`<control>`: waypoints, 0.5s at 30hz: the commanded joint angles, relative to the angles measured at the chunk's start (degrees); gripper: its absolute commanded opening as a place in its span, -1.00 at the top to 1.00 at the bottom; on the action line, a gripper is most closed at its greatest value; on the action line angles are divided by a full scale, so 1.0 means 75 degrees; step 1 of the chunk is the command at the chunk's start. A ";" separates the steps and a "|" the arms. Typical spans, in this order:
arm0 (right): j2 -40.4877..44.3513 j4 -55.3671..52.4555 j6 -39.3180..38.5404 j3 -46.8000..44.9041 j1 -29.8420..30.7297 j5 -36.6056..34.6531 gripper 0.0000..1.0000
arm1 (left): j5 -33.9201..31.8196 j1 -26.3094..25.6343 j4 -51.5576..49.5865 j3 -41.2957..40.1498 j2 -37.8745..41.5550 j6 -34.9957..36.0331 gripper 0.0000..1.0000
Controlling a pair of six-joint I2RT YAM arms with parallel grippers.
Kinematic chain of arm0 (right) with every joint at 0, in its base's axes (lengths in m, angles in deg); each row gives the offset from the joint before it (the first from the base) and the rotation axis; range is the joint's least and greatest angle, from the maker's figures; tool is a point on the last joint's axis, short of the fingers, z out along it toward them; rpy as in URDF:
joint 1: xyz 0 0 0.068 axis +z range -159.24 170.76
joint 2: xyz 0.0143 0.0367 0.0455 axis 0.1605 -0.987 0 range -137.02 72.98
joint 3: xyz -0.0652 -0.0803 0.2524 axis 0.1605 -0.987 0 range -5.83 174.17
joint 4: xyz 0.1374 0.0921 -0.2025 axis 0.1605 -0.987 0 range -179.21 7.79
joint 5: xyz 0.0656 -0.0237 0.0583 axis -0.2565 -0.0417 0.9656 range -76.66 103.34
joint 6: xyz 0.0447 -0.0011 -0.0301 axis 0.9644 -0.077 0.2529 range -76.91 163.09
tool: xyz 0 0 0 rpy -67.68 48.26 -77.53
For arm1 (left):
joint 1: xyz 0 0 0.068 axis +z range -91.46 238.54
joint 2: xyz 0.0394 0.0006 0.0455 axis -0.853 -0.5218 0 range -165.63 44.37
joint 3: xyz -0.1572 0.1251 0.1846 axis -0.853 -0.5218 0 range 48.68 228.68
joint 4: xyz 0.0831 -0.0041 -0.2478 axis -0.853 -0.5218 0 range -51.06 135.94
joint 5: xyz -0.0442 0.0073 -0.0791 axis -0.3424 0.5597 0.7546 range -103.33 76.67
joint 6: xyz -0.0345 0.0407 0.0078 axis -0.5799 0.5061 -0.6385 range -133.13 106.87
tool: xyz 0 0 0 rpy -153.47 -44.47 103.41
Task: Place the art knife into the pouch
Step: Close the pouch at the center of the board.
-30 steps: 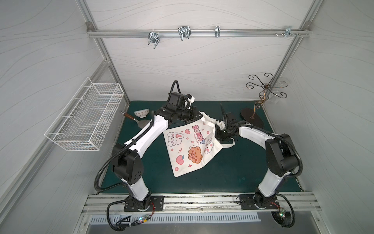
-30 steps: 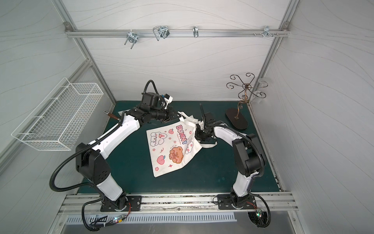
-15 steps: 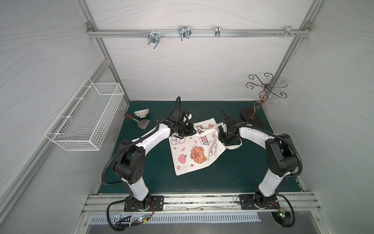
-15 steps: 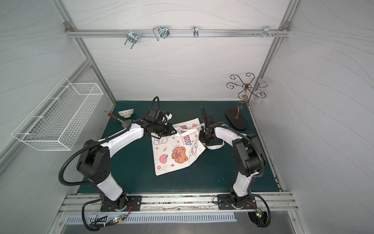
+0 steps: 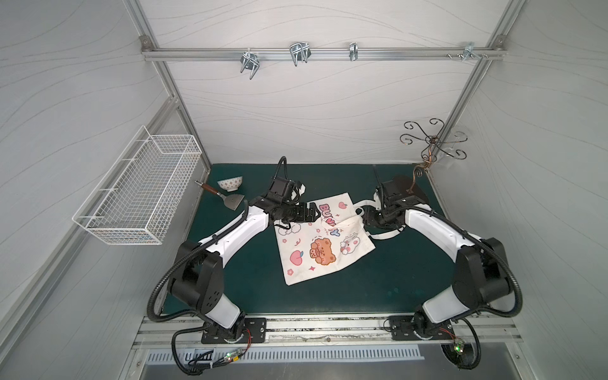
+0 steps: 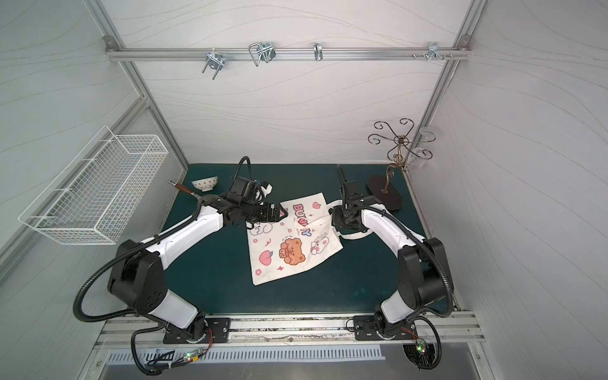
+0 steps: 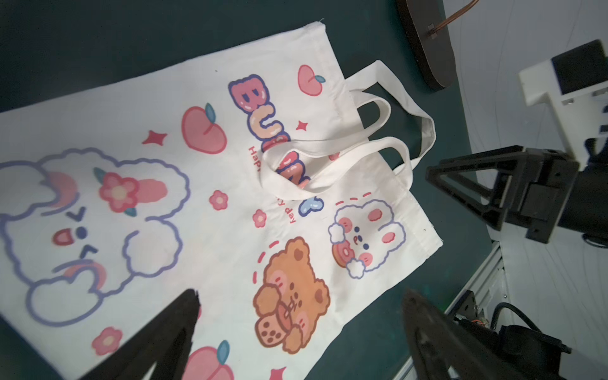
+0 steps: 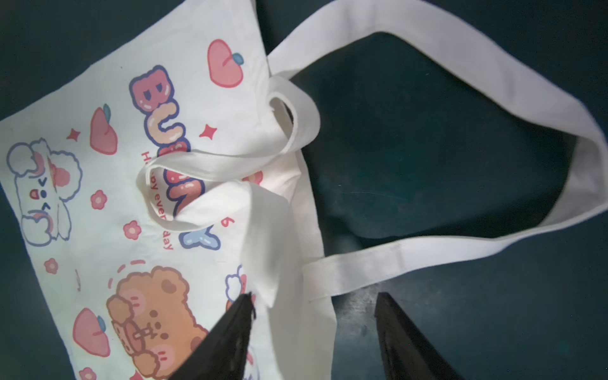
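Left wrist view: the pouch is laid flat mid-counter, its inside hidden, lettering partly covered by a strap. The left jaws are spread wide above it, the right jaws parted at its right edge; nothing is gripped.

One pouch, one bowl, one scraper — one basket.
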 commanded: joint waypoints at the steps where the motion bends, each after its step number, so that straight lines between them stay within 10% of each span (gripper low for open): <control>1: 0.0310 -0.0630 -0.0250 0.0056 -0.0131 -0.0558 -0.49 | -0.0617 0.0298 -0.0140 -0.0388 0.0742 0.0330 -0.97; 5: 0.0570 -0.0647 -0.0336 -0.0147 -0.0304 -0.0910 -0.98 | -0.1262 0.0318 0.0221 -0.1209 0.1677 0.0210 -0.97; 15: 0.0862 -0.0621 -0.0550 -0.0117 -0.0688 -0.1540 -0.98 | -0.4280 0.0330 0.0782 -0.2914 0.3986 -0.0252 -0.98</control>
